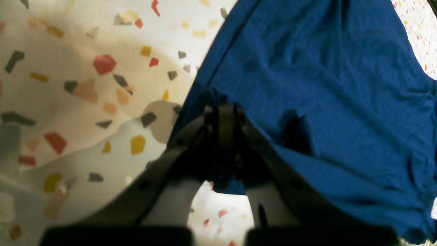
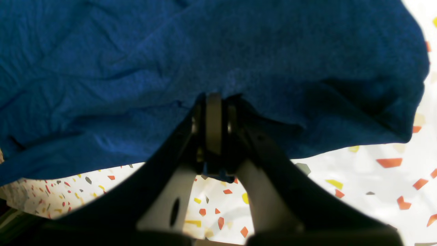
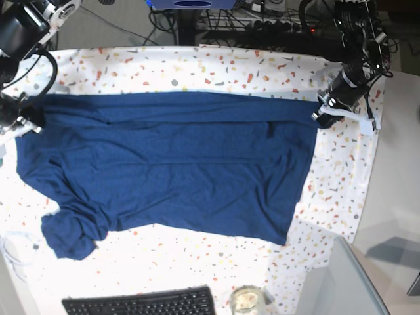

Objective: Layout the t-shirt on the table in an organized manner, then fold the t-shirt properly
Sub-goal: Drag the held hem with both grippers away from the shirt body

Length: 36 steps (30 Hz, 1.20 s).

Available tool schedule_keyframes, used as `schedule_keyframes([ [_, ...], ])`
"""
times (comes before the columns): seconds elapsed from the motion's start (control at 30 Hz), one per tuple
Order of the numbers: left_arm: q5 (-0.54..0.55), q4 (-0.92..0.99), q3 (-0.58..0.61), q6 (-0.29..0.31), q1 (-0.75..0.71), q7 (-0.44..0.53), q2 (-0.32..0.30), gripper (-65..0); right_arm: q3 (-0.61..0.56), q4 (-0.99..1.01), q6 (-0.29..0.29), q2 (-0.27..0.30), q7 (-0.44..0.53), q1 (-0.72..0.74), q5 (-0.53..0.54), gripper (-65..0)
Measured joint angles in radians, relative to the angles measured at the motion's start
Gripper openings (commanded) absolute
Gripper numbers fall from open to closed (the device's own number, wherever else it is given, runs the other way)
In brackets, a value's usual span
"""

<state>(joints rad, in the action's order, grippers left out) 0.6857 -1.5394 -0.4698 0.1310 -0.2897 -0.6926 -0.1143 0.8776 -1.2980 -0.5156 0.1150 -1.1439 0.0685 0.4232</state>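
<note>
Jaws, left: your left gripper (image 1: 222, 112) has its jaws pressed together on a pinch of the t-shirt (image 3: 170, 164), right at the cloth's edge; a scrap of blue pokes out behind the jaws in the left wrist view.
Jaws, right: your right gripper (image 2: 214, 102) is likewise clamped on the t-shirt's edge, with a small blue tab showing below the jaws.
T-shirt: you see it spread wide between the two pairs of jaws, its far edge running nearly straight from one grip to the other; the rest lies flat on the counter (image 3: 230, 65) toward the near side.
Sleeve: one sleeve is bunched and curled under, well away from the left jaws, at the near corner.
Surface: the cloth is lightly wrinkled close to each grip.
Beyond the shirt: a keyboard (image 3: 141, 303) and a glass jar (image 3: 246, 300) sit at the counter's near edge, apart from the cloth.
</note>
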Motion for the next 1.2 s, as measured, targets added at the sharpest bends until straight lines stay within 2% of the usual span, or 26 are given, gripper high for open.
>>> schedule_keyframes([
  [0.23, 0.0, 0.0, 0.008, 0.0, 0.006, 0.0, 0.0, -65.0, -0.001, 0.004, 0.003, 0.0, 0.001, 0.005, 0.003, -64.8],
  [0.33, 0.0, 0.0, 0.009, 0.0, 0.007, 0.0, 0.001, -65.0, -0.001, 0.004, 0.068, 0.0, 0.002, 0.005, 0.004, -63.6],
  [0.4, 0.0, 0.0, 0.008, 0.0, 0.006, 0.0, 0.0, -65.0, -0.001, 0.005, 0.082, 0.0, 0.001, 0.005, 0.003, -55.7],
  [0.5, 0.0, 0.0, 0.007, 0.0, 0.008, 0.0, 0.0, -65.0, -0.001, 0.005, 0.082, 0.0, 0.004, 0.011, 0.003, -38.1],
  [0.57, 0.0, 0.0, 0.006, 0.0, 0.007, 0.0, 0.0, -65.0, -0.001, 0.005, 0.082, 0.001, 0.004, 0.021, 0.003, -29.1],
  [0.63, 0.0, 0.0, 0.005, 0.0, 0.007, 0.0, 0.0, -65.0, -0.002, 0.005, 0.082, 0.003, 0.004, 0.031, 0.003, -25.8],
  [0.77, 0.0, 0.0, 0.001, 0.0, 0.016, 0.0, 0.0, -65.0, -0.003, -0.005, 0.082, 0.002, 0.002, 0.043, 0.003, -26.1],
  [0.8, 0.001, 0.0, 0.001, 0.0, 0.018, 0.0, 0.0, -61.9, -0.003, -0.029, 0.082, 0.001, -0.005, 0.038, 0.001, -26.1],
  [0.87, 0.001, 0.0, 0.0, 0.0, 0.019, 0.002, 0.001, -51.5, -0.014, -0.113, 0.082, 0.003, -0.01, 0.006, 0.007, -26.1],
  [0.97, 0.0, 0.0, -0.002, 0.0, 0.018, 0.004, 0.0, -39.5, -0.074, -0.216, 0.082, 0.011, -0.037, -0.064, 0.006, -26.1],
  [1.03, 0.001, 0.0, -0.001, 0.0, 0.021, 0.003, 0.001, -31.1, -0.103, -0.253, 0.081, -0.011, -0.03, -0.117, 0.016, -26.1],
  [1.13, 0.0, 0.0, -0.001, 0.0, 0.021, 0.005, 0.0, -24.4, -0.109, -0.27, 0.081, -0.061, -0.03, -0.173, 0.015, -26.1],
  [1.2, 0.0, 0.0, -0.001, 0.0, 0.022, 0.004, 0.0, -22.7, -0.112, -0.268, 0.08, -0.068, 0.001, -0.192, 0.014, -26.0],
])
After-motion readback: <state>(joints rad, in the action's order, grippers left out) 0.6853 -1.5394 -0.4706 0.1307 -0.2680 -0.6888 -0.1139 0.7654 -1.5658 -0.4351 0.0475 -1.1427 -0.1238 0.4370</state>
